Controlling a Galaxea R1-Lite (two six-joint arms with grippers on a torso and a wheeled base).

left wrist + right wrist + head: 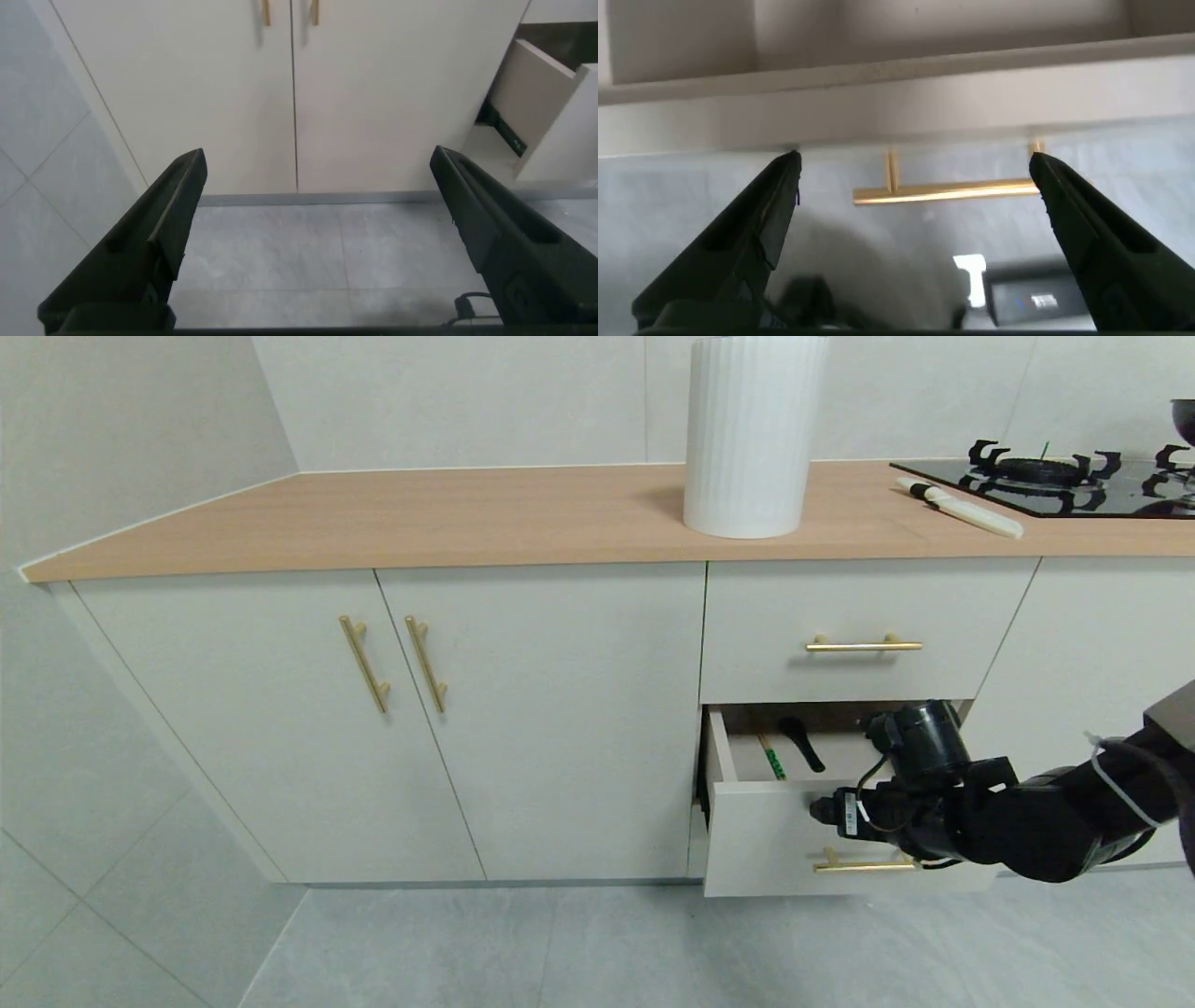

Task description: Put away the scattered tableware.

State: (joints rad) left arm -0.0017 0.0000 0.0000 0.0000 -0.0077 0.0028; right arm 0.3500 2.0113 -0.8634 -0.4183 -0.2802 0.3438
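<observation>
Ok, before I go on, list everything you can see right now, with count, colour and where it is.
countertop: one, light wood, along the wall above the cabinets
ribbed container: one, white, upright on the countertop
knife: one, white with a black band, lying on the countertop beside the hob
hob: one, black, at the countertop's right end
cabinet doors: two, pale, gold handles, shut
upper drawer: one, pale, gold handle, shut
lower drawer: one, pale, pulled open
black spoon: one, inside the lower drawer
green-marked stick: one, inside the lower drawer beside the spoon
left pincer: black, open, facing the cabinet doors above the floor
right pincer: black, open, at the lower drawer's front near its handle
</observation>
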